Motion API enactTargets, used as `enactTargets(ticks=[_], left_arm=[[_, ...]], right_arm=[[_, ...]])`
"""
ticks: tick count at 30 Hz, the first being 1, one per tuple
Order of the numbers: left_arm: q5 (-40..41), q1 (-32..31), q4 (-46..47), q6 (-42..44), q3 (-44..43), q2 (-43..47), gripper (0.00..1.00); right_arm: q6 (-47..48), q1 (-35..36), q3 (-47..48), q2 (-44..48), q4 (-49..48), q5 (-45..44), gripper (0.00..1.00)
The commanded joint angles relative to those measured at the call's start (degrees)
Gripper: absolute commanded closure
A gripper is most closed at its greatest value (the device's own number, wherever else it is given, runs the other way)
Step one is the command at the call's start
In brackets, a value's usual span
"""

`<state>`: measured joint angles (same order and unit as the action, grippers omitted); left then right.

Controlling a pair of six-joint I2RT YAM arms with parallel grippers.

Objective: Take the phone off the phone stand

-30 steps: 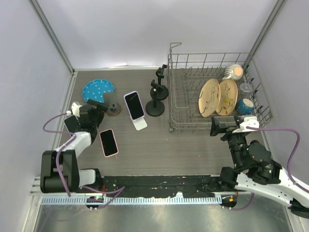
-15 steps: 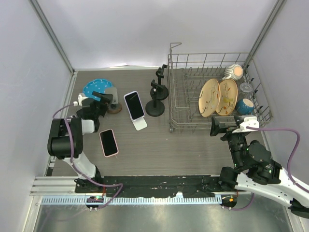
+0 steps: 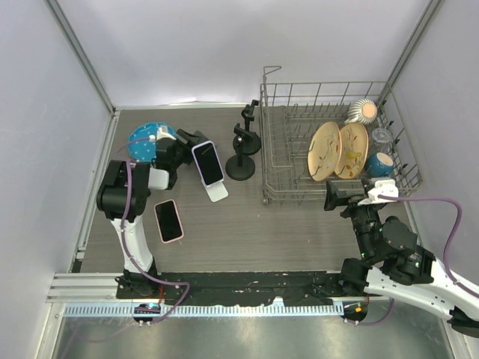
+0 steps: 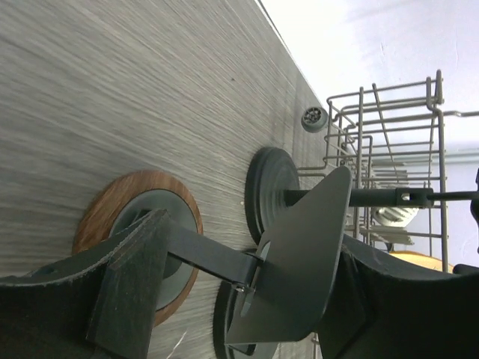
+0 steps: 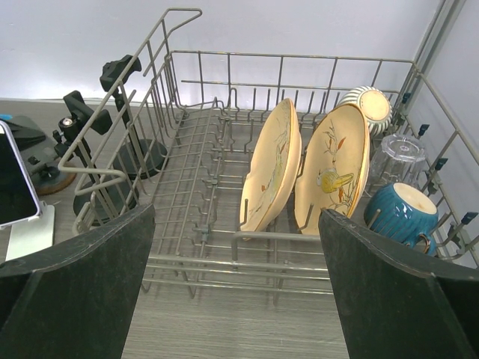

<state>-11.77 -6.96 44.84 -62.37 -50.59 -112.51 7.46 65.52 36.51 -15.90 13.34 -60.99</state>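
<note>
A phone [image 3: 207,162] with a dark screen and pale edge leans upright on a white stand [image 3: 218,192] left of the table's middle. My left gripper [image 3: 187,144] is right beside the phone's upper left edge. In the left wrist view the left gripper [image 4: 254,292] is open, and a dark flat plate [image 4: 299,262] stands between its fingers [image 4: 127,292]. The plate sits on a thin arm rising from a wood-ringed round base [image 4: 150,224]. The phone's screen does not show there. My right gripper [image 5: 239,299] is open and holds nothing, in front of the dish rack [image 5: 224,247].
A second phone in a pink case [image 3: 168,221] lies flat near the left arm. A blue dotted plate [image 3: 142,137] lies behind the left gripper. Two black stands [image 3: 241,153] rise beside the wire rack [image 3: 329,142], which holds two plates, a bowl, a glass and a blue cup.
The left arm has swung from the table's left edge rightward and back, up to the phone on its stand. Its jaws have narrowed somewhat. The right arm has not moved.
</note>
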Motion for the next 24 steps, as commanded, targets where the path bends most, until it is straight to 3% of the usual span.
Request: enactTargets(ticks=[1, 7, 13, 19, 20, 24], left_arm=[[-2.73, -4.02, 0.6, 1.81, -3.46, -4.37, 0.27], [-3.52, -7.19, 0.95, 1.2, -7.86, -8.08, 0.27], [-0.89, -5.35, -1.24, 3.57, -5.67, -3.69, 0.19], [3.66, -2.36, -8.7, 8.56, -3.29, 8.86, 0.06], [4.81, -2.18, -12.63, 9.45, -3.12, 10.8, 0.01], [13.33, -2.18, -25.22, 12.18, -2.15, 23.17, 0.0]], right_arm=[[1.5, 0.14, -0.65, -0.89, -1.74, -0.62, 0.04], [2.2, 0.14, -1.09, -1.24, -2.36, -0.53, 0.04], [2.2, 0.14, -1.0, -1.85, -2.36, -0.53, 0.04], [2.12, 0.14, -0.92, -2.03, -2.27, -0.27, 0.04], [2.12, 0.14, -1.0, -2.03, -2.36, -0.27, 0.04], [2.12, 0.14, -0.83, -2.03, -2.27, -0.09, 0.04]])
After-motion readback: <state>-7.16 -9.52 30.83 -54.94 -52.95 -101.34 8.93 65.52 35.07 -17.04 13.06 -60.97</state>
